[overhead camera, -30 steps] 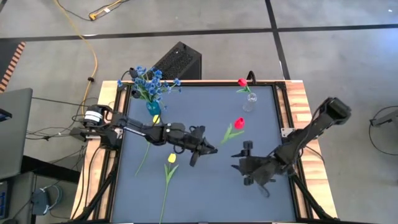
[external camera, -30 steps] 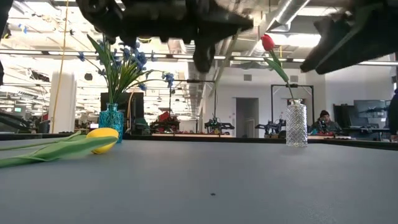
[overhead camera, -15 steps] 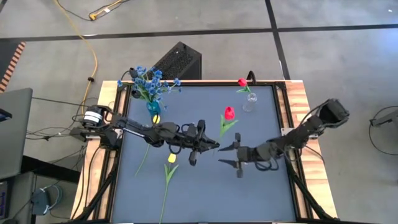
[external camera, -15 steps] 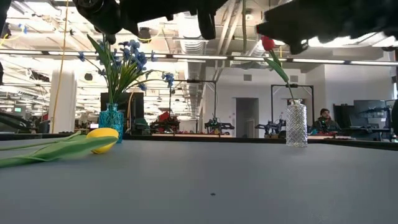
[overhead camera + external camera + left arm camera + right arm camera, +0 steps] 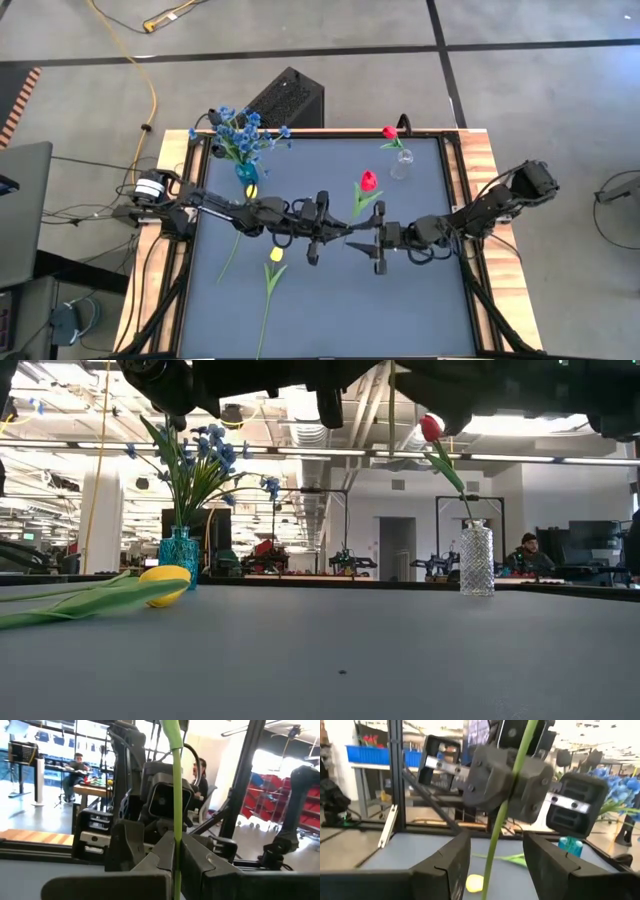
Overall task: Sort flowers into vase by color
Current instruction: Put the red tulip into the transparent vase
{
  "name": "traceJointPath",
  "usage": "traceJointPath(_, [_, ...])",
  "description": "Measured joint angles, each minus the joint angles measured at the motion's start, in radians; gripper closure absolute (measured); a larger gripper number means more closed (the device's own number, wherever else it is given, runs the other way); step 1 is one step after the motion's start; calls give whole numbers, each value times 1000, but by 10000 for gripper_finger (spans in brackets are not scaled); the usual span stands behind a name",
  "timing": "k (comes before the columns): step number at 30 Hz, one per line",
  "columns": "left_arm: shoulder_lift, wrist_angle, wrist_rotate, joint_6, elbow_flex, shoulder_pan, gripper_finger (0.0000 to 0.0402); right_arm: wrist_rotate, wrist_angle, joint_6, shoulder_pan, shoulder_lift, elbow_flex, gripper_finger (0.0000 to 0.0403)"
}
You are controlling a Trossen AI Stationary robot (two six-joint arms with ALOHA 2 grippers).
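My left gripper (image 5: pixel 336 238) is at mid table, shut on the green stem of a red tulip (image 5: pixel 367 182), held in the air. My right gripper (image 5: pixel 362 244) faces it from the right, open. Its fingers stand on either side of that stem (image 5: pixel 496 840) without touching it. A second red tulip (image 5: pixel 389 132) stands in a clear glass vase (image 5: pixel 477 560) at the far right. Blue blossoms (image 5: pixel 240 130) fill a teal vase (image 5: pixel 180 556) at the far left. Two yellow tulips (image 5: pixel 276 254) (image 5: pixel 250 190) lie flat on the table's left side. My left gripper pinches the red tulip's stem (image 5: pixel 176 832) between its two fingers, below the leaves. The fingers come level from the table's left and lie across the stem. The tulip is lifted clear of the table, steeply tilted, with its blossom up and toward the far edge.
The dark table (image 5: pixel 420 300) has wooden side rails and a black frame. A black box (image 5: pixel 285 98) stands on the floor behind the far edge. Beyond the table lies an open room with people seated at desks.
My right gripper has moved left and toward the far edge, up to my left gripper, and now has the held stem between its open fingers. My left gripper has risen and turned slightly, and the red tulip has swung, its blossom moving toward the far-left.
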Motion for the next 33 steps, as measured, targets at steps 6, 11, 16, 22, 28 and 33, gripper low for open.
traceJointPath(6, [0,11,-15,3,0,0,401,-13,-4,16,-32,0,19,201])
traceJointPath(11, [0,32,-40,18,0,0,401,-18,-35,3,-39,0,47,235])
traceJointPath(16, [0,25,-42,41,0,0,401,1,-41,0,-43,0,50,302])
traceJointPath(22, [0,15,-49,89,-1,1,401,8,-64,33,-42,-1,50,380])
traceJointPath(28, [1,-56,-91,117,-1,7,362,44,-209,57,-29,-81,49,378])
traceJointPath(33, [1,-63,-90,111,-1,23,304,151,-437,52,9,-249,49,379])
